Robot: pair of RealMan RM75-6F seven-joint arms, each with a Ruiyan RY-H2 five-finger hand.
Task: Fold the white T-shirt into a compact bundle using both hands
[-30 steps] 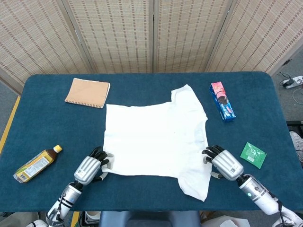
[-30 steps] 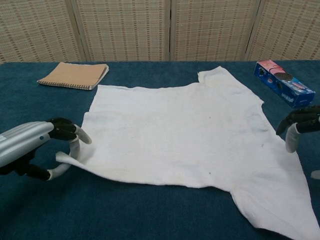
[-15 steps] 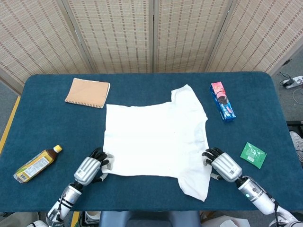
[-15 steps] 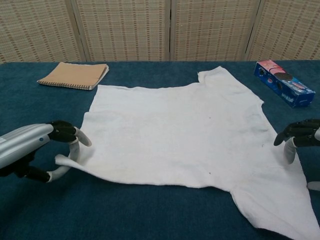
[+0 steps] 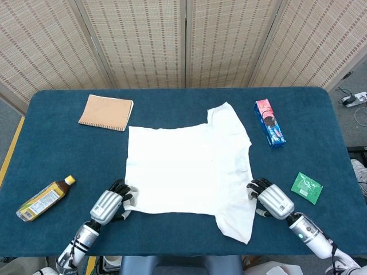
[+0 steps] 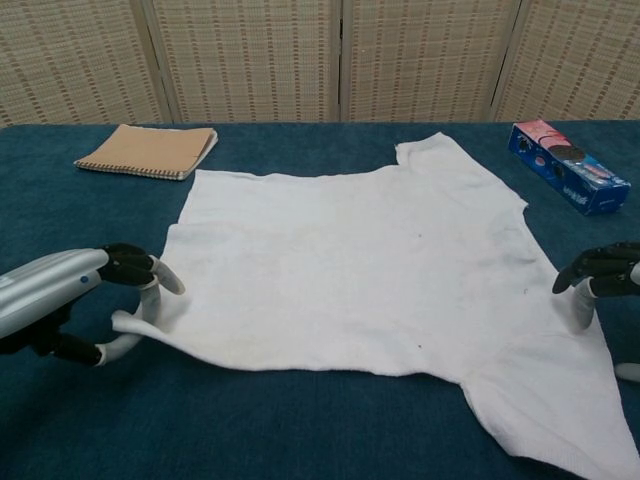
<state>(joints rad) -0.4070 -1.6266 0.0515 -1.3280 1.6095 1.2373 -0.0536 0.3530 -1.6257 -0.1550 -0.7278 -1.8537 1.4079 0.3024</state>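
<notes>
At lower left, the left hand (image 6: 70, 300) pinches the white T-shirt (image 5: 186, 169) corner; the right hand (image 5: 274, 200), fingers curled, touches its lower-right edge, readying a fold.

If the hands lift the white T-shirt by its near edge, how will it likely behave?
Probably floppy: the white T-shirt lies flat, and its corner curls limply at the left hand. Likely light, thin cloth. It may drag rather than slide on the table's napped blue cover.

Head high overhead, chest lower, above the table.
</notes>
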